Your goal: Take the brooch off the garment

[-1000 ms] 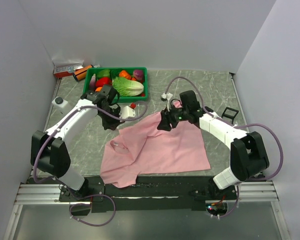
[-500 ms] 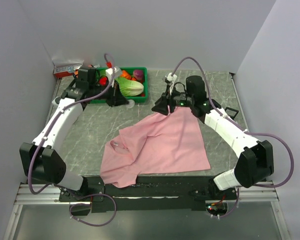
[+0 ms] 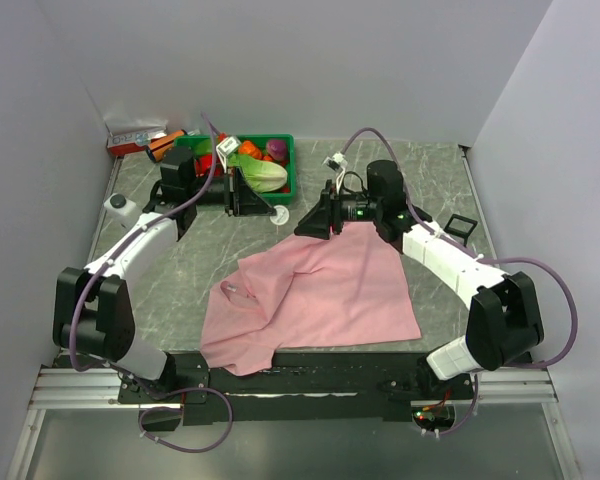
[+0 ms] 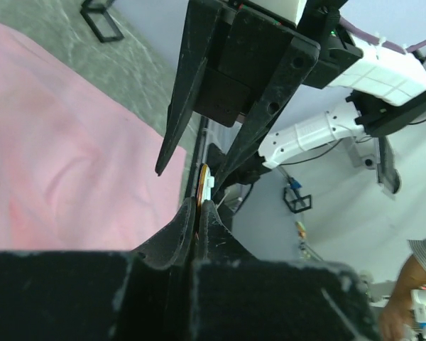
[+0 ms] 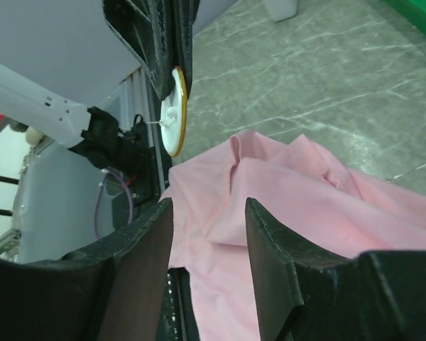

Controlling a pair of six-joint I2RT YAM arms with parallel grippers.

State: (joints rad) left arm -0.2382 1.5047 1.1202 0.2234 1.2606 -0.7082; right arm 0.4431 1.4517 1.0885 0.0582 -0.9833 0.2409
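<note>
White, gold-rimmed, the brooch (image 5: 175, 110) is pinched edge-on in the left hand (image 3: 268, 210), off the pink garment (image 3: 330, 290) lying on the surface (image 3: 180, 260). Such a thin edge grip could slip. The right hand (image 3: 315, 222) hangs spread near the garment's far corner.

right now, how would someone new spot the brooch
Find the green plastic crate of vegetables at the far edge of the table. Just in front of its right corner, the left arm's black fingers pinch a small round white brooch with a gold rim. Unlike the pink cloth garment, it is a flat disc.
</note>
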